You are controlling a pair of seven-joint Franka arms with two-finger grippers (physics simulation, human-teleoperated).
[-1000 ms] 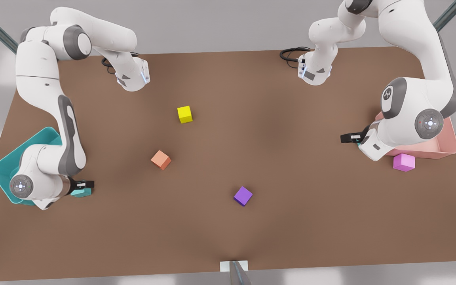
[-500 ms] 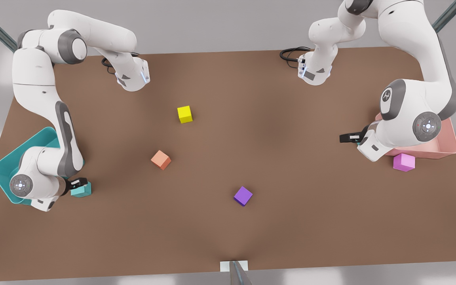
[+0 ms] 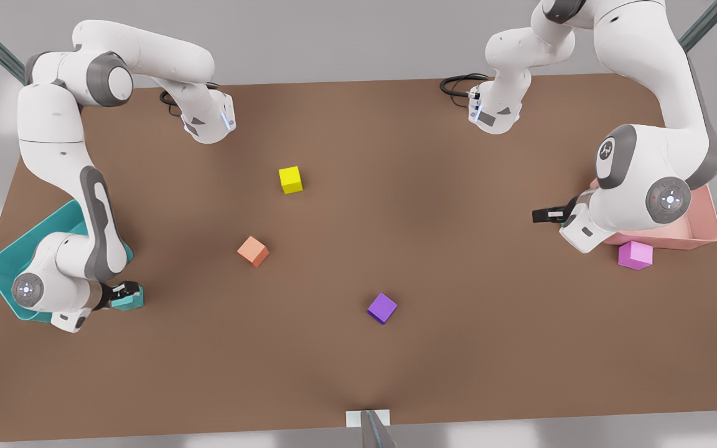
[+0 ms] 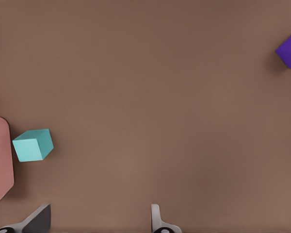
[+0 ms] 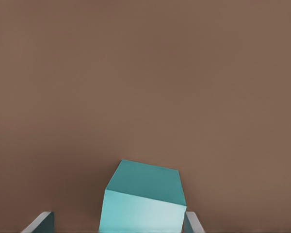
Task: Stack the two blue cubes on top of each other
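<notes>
One teal cube [image 3: 131, 302] sits on the brown table beside the teal tray [image 3: 2, 264] at the front view's left. My right gripper [image 3: 123, 292] is low over it. In the right wrist view this cube [image 5: 143, 201] lies between the open fingers [image 5: 42, 221], one side close to a finger and a gap on the other. The second teal cube [image 4: 33, 144] rests next to the pink tray [image 4: 0, 160] in the left wrist view. My left gripper [image 3: 544, 215], at the front view's right, is open and holds nothing, with that cube off to one side of it.
A yellow cube [image 3: 290, 179], an orange cube [image 3: 253, 251] and a purple cube [image 3: 382, 307] are spread over the middle of the table. A pink cube [image 3: 635, 255] lies in front of the pink tray [image 3: 710, 231]. Both arm bases stand at the far edge.
My right gripper has drawn back toward the front view's left and come down around the teal cube. My left gripper has crept slightly toward the front view's left.
</notes>
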